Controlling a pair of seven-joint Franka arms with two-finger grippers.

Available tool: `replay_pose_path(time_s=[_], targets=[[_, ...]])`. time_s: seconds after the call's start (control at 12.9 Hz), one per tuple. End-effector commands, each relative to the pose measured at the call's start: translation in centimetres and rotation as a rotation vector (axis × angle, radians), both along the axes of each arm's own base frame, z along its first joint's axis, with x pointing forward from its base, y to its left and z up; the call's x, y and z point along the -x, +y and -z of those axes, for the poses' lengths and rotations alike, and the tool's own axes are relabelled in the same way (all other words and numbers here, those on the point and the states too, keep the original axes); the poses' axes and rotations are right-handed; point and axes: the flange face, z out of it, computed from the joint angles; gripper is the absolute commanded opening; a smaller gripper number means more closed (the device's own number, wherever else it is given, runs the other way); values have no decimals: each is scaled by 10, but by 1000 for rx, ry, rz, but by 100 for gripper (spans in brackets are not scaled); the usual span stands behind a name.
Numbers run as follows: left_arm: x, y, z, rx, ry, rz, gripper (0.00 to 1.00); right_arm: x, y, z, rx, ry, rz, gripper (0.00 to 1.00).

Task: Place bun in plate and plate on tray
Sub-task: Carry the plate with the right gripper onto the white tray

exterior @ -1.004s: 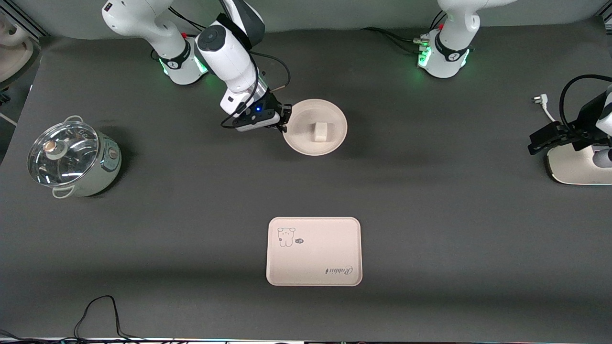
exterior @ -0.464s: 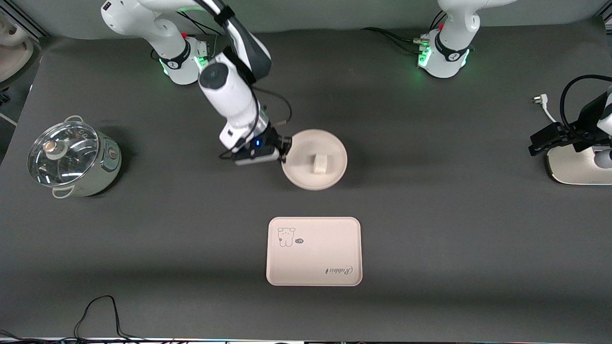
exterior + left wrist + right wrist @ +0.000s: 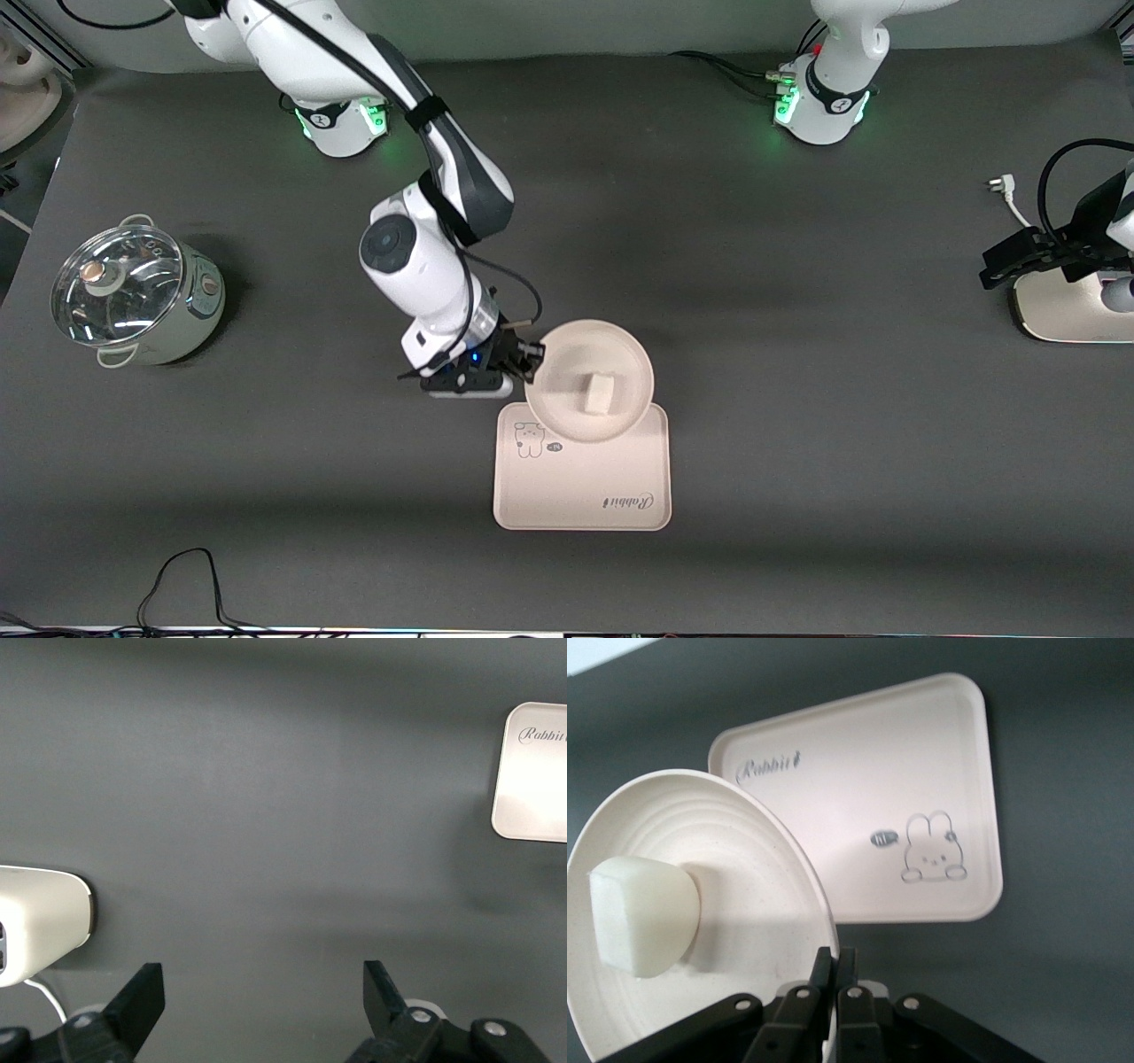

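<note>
My right gripper (image 3: 529, 356) is shut on the rim of the round cream-white plate (image 3: 620, 354) and holds it in the air over the tray's edge farthest from the front camera. The small off-white bun (image 3: 599, 392) lies in the plate. The cream-pink tray (image 3: 611, 483) with its animal drawing and "Rabbit" script lies on the table near the front camera. In the right wrist view my right gripper (image 3: 835, 967) pinches the plate (image 3: 762, 930) with the bun (image 3: 645, 915) in it, above the tray (image 3: 868, 797). My left gripper (image 3: 264, 994) is open and empty, waiting at the left arm's end of the table.
A pot with a glass lid (image 3: 133, 294) stands at the right arm's end of the table. A white appliance (image 3: 1067, 306) with a cord and plug (image 3: 999, 186) sits under the left arm's hand. A black cable (image 3: 177, 576) lies near the front edge.
My right gripper has carried the plate with the bun toward the front camera, from the table's middle to above the tray's edge. The left arm has not moved.
</note>
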Motion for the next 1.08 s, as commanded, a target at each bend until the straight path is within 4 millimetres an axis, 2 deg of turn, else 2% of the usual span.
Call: replay_pose_path(time_s=[0.0,0.23,0.39,0.85,1.0], targets=[[-1,-1,-4,10,-8,12,100,-47,1,7,-38,-26,8,0],[-1,-1,-4,10,-8,11,100,-72,7,34,-35,-39,8,0],[-1,-1,-4,10,-8,11,100,-85,0,53,-35,-44,22,0],[-1,-1,-4,10,-8,9,100,-87,-2,124,-19,-53,47,0],[-1,-1,-4,10,-8,11,100,-84,-2,135,-17,-43,49,0]])
